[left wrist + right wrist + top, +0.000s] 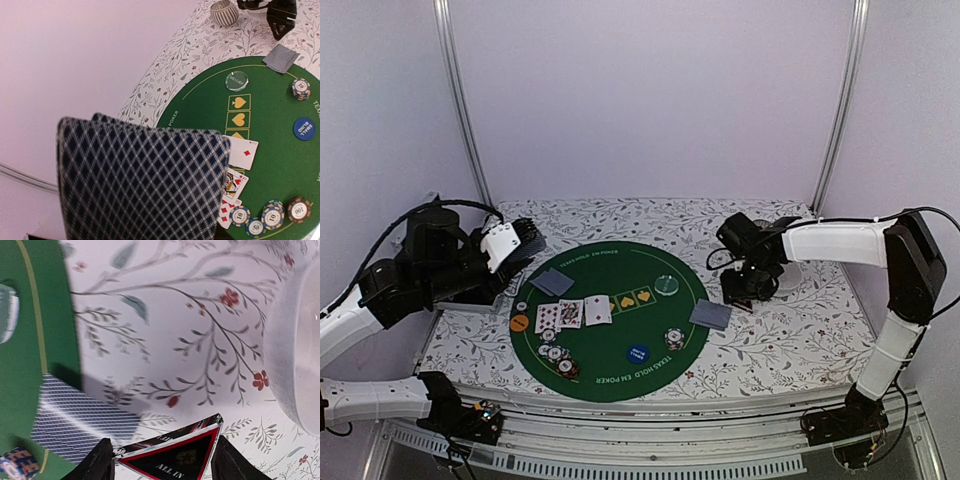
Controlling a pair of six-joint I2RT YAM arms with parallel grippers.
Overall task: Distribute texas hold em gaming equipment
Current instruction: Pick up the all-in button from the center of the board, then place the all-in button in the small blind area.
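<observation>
Right wrist view: right end effector, 3 o'clock of the mat, clamps the triangle marker by its corners, so it may twist free.

You can read "SMALL BLIND" on the blue button and "POKER" on the green mat.

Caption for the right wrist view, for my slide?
Right gripper grips the triangle marker near a face-down card.
</observation>
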